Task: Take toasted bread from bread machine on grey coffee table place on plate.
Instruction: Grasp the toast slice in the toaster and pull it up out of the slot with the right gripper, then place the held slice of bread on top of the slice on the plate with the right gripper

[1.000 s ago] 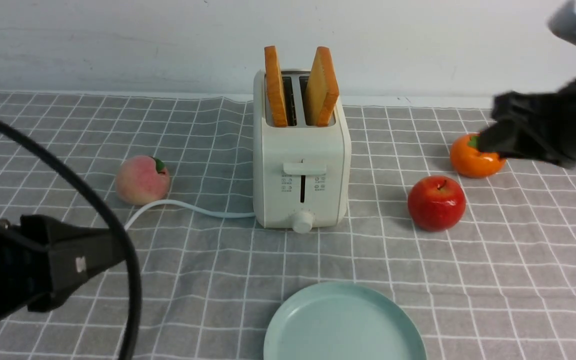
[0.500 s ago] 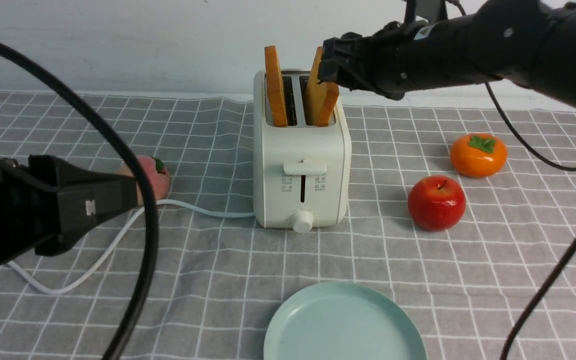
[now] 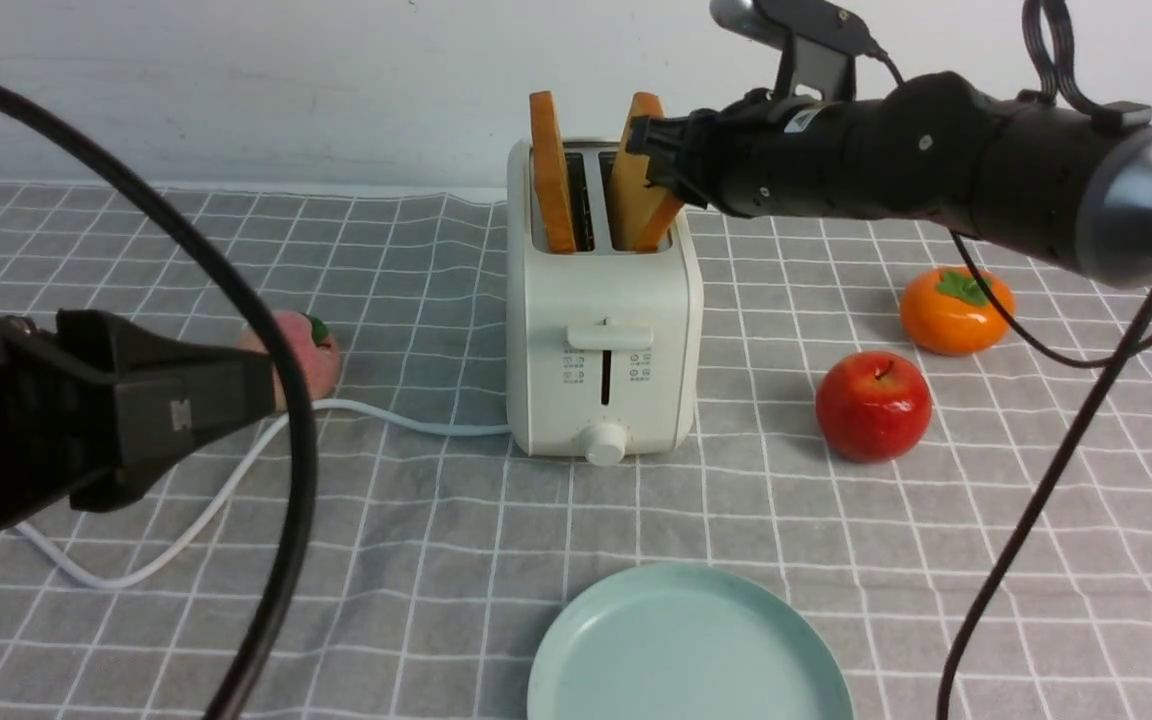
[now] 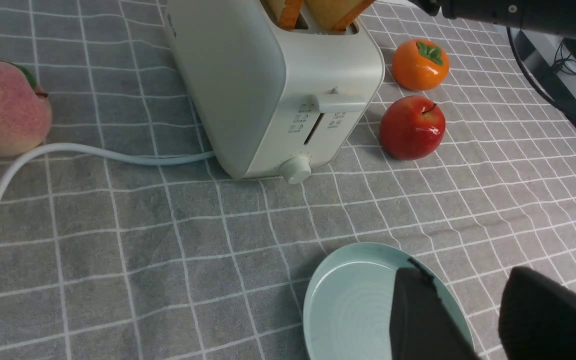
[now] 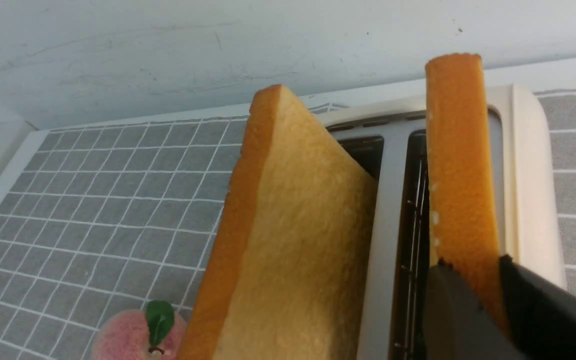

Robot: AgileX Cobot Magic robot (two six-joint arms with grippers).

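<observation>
Grips toast (image 3: 631,190) in toaster (image 3: 601,330) with right gripper (image 3: 648,150). Holds left gripper (image 4: 463,285) open, empty, left of plate (image 3: 686,573).

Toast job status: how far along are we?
Done: nothing plated yet. The plate is bare and both slices sit in the bread machine. In hand: the right gripper looks pinched on the edge of the right slice, not lifted out. Remaining: pull it, plate it, repeat for the left slice. The left gripper hangs open and empty.
</observation>
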